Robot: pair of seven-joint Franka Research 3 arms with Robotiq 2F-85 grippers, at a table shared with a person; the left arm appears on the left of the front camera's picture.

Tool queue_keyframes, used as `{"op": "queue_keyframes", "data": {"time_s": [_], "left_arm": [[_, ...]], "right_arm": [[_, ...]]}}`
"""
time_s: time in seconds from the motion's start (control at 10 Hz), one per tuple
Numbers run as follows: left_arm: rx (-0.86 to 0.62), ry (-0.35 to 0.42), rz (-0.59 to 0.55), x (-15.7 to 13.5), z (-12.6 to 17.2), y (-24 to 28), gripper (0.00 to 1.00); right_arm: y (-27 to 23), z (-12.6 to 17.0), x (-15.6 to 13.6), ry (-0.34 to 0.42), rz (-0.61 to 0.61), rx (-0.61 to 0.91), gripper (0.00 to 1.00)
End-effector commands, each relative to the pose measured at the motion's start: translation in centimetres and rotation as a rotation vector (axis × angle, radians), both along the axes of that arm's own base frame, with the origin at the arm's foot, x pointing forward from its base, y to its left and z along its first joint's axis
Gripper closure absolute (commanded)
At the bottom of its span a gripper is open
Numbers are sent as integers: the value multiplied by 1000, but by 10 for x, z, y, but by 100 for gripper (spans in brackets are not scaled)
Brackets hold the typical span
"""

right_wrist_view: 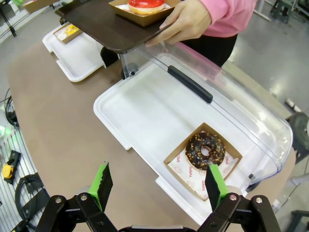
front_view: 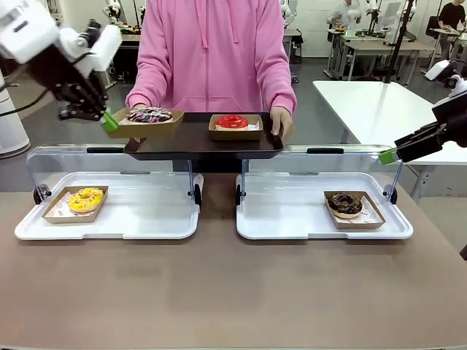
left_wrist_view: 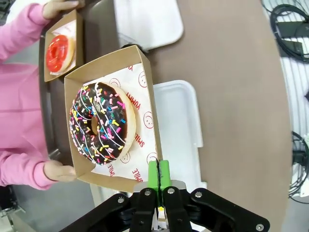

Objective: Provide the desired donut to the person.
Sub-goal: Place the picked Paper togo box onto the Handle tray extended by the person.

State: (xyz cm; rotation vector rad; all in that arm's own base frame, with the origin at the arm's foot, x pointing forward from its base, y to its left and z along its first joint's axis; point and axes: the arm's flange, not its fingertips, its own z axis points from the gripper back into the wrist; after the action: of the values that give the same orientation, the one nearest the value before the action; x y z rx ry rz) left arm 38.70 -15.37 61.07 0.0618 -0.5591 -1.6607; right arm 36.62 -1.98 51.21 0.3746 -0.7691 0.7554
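Glistening chocolate donut [left_wrist_view: 102, 123], rainbow sprinkles

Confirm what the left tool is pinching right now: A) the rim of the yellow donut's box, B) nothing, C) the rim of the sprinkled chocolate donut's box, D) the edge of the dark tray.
C: the left tool is shut on the rim of the cardboard box holding the sprinkled chocolate donut, held at the dark tray in the person's hands.
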Motion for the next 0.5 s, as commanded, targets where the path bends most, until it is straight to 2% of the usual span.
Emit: {"op": "queue_keyframes", "data": {"time_s": [0.0,0.2,0.3,0.4], "left_arm": [[16,-38,-8,51,1,-8,99],[59,-48,25,92,-7,-13,99],[55,-27,-14,106,-12,-15,99],[69,-43,-11,121,-18,-17,99]], "right_arm": [[2,-1,-1,10,-18,-9,0],[2,-1,-1,10,-18,-9,0],[2,-1,-1,10,-18,-9,0],[2,-1,-1,10,-18,-9,0]]}}
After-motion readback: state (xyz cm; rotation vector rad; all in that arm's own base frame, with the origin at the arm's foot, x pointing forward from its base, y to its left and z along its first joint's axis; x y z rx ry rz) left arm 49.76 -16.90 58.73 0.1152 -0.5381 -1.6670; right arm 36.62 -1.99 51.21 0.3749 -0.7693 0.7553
